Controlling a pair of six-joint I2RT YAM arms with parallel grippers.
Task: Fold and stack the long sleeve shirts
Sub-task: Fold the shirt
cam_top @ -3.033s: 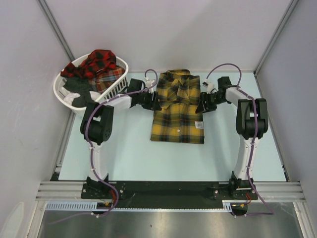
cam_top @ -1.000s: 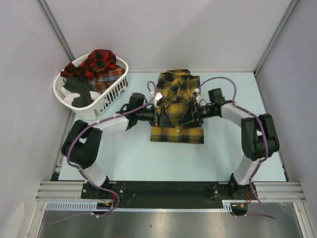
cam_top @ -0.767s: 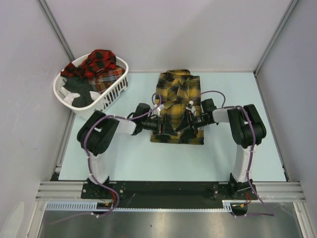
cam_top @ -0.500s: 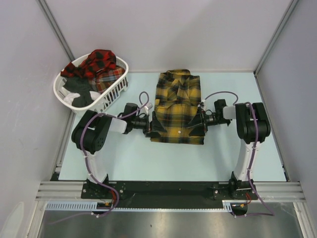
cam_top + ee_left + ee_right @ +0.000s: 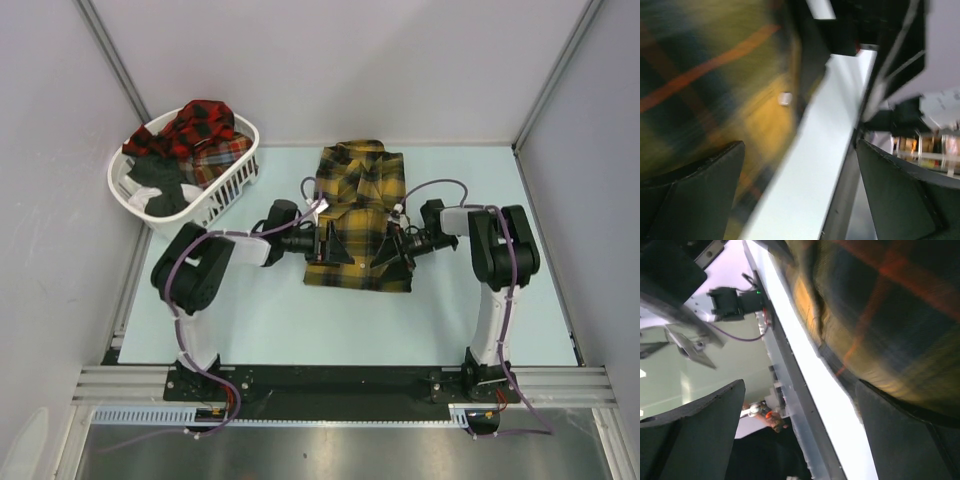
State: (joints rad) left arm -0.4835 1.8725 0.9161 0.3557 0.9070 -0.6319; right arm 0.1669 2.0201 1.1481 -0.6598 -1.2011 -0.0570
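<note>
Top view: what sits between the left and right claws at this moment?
The lower half of the folded yellow plaid shirt fills the gap between the open left claw and the open right claw, as the top view shows.

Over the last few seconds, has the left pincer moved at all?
Yes. The left pincer has shifted away from the white basket, toward the table's near edge, and now sits over the yellow shirt's lower half.

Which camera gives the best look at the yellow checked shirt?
The top external view: it shows the whole mustard-yellow plaid shirt, folded into a neat rectangle. Both wrist views catch only blurred close-up patches of its fabric.
</note>
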